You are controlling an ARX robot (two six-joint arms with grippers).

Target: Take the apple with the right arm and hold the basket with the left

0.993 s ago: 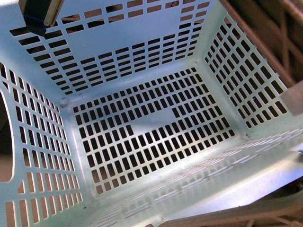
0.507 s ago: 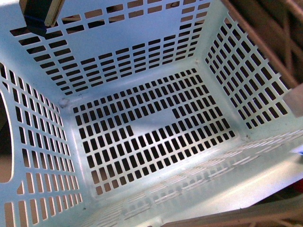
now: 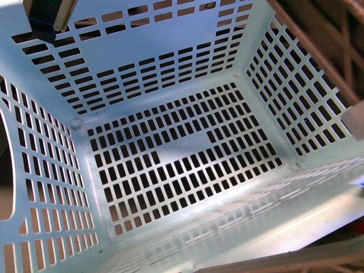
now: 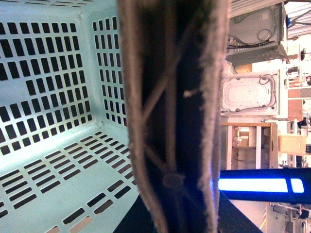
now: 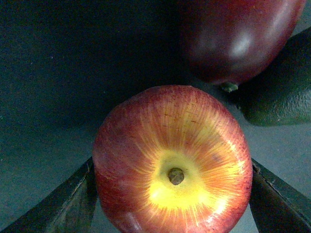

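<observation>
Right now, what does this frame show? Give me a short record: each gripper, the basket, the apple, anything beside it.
left gripper: at the basket's far rim in the front view; jaw state unclear
basket contents: nothing visible inside
right gripper: a finger against each side of the apple
apple: yellow dimple faces the wrist camera, over a dark surface; lifted or not, cannot tell
neighbours: dark red-purple eggplant and a dark green object, close by

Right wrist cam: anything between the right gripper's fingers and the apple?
Nothing. In the right wrist view, the right gripper has its fingers meeting the apple outline on both sides; firm grip unclear.
</observation>
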